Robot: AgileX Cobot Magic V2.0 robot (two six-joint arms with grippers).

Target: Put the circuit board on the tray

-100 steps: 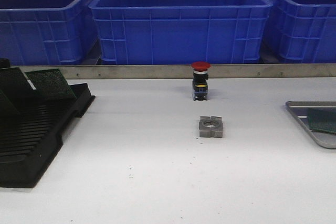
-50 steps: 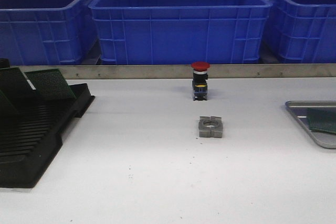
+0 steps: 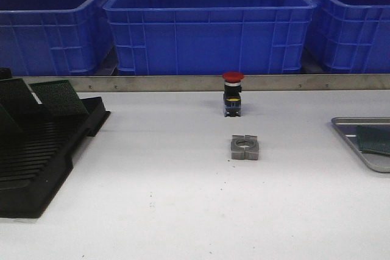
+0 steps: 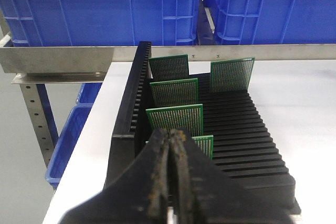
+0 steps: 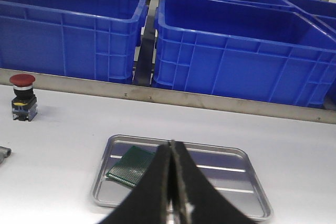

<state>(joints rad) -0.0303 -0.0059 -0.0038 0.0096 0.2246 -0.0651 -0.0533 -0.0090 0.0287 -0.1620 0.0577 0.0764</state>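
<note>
A green circuit board (image 5: 131, 165) lies flat in the grey metal tray (image 5: 231, 178), toward one end of it. My right gripper (image 5: 171, 143) is shut and empty, short of the tray's near side and apart from the board. In the front view the tray (image 3: 350, 137) and board (image 3: 373, 139) sit at the right edge; neither gripper shows there. My left gripper (image 4: 171, 132) is shut and empty, in front of the black slotted rack (image 4: 247, 129). Several green boards (image 4: 175, 119) stand upright in the rack.
A red-capped push button (image 3: 232, 92) stands mid-table, with a grey metal block (image 3: 245, 147) with a hole in front of it. Big blue crates (image 3: 210, 25) line the back behind a metal rail. The rack (image 3: 36, 156) fills the left side.
</note>
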